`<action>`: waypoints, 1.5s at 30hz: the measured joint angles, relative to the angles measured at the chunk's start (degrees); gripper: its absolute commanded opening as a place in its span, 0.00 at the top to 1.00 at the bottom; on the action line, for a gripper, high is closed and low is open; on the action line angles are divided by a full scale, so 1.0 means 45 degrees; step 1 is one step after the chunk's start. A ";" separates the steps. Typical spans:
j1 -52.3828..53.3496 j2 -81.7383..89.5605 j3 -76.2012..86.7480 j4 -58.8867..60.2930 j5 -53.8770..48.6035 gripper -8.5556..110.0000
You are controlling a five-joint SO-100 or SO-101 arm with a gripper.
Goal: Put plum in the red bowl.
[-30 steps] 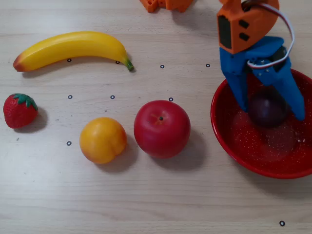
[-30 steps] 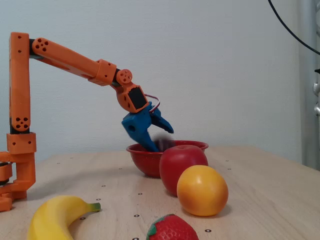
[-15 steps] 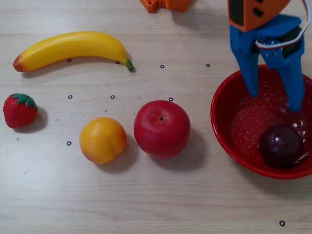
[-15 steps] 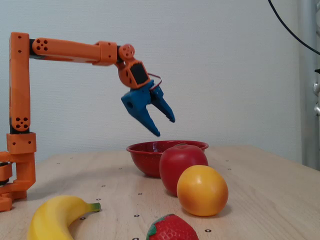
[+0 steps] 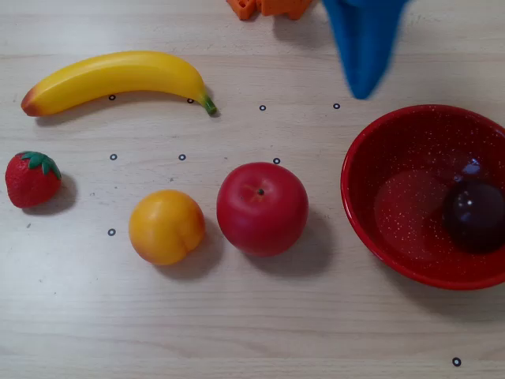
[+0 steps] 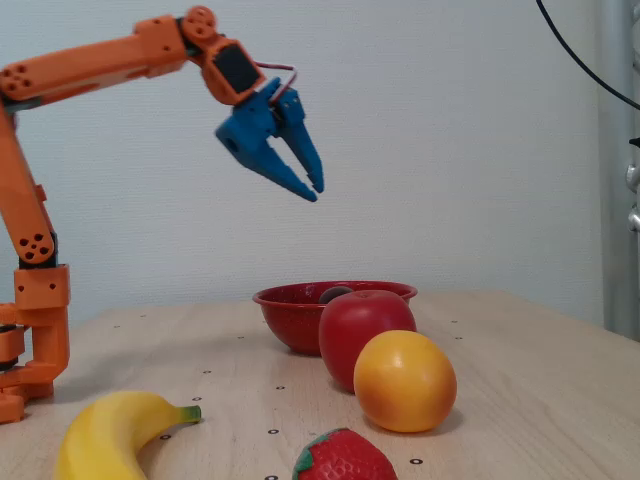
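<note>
The dark purple plum (image 5: 475, 215) lies inside the red speckled bowl (image 5: 410, 150) at the right of the overhead view, against the bowl's right side. In the fixed view only its top (image 6: 335, 294) shows above the bowl's rim (image 6: 285, 297). My blue gripper (image 6: 314, 188) hangs high in the air above the bowl, empty, its fingertips close together. In the overhead view it shows blurred at the top edge (image 5: 362, 88), above the bowl's upper left rim.
A red apple (image 5: 262, 208), an orange (image 5: 166, 227), a strawberry (image 5: 31, 179) and a banana (image 5: 118, 80) lie on the wooden table left of the bowl. The orange arm base (image 6: 30, 300) stands at the left in the fixed view.
</note>
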 measured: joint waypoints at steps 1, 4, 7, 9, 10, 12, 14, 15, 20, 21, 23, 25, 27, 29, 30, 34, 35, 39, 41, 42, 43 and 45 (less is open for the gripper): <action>-0.0176 0.0449 0.0547 -0.0176 -0.0254 0.93; -0.0918 0.2090 0.2559 -0.1133 -0.0703 0.93; -0.1660 0.4102 0.4902 -0.1875 -0.0723 0.93; -0.1914 0.5352 0.6543 -0.2461 -0.0723 0.93; -0.2012 0.5957 0.7402 -0.2793 -0.0723 0.93; -0.2324 0.6895 0.8926 -0.3457 -0.0723 0.93; -0.2695 0.7676 1.0195 -0.3926 -0.0723 0.93; -0.2813 0.8008 1.0664 -0.4063 -0.0723 0.93; -0.2695 0.9805 1.2559 -0.5078 -0.0918 0.93; -0.2773 1.0195 1.3027 -0.5391 -0.0918 0.93; -0.3145 1.0898 1.4141 -0.6211 -0.0918 0.93; -0.3184 1.1621 1.5273 -0.6973 -0.0996 0.93; -0.3027 1.2363 1.6348 -0.7500 -0.0977 0.93; -0.3008 1.3047 1.7363 -0.8164 -0.0957 0.93; -0.3008 1.3301 1.7910 -0.8535 -0.0977 0.93; -0.3027 1.4121 1.9434 -0.9395 -0.0957 0.93; -0.3027 1.4395 1.9473 -0.9570 -0.0918 0.93; -0.3027 1.5234 2.0176 -0.9844 -0.0996 0.93; -0.3027 1.5430 2.0215 -0.9609 -0.1387 0.93; -0.3027 1.5566 2.0215 -0.9297 -0.1641 0.93; -0.3027 1.5684 2.0215 -0.8848 -0.1914 0.93; -0.3027 1.5898 2.0215 -0.8281 -0.2148 0.93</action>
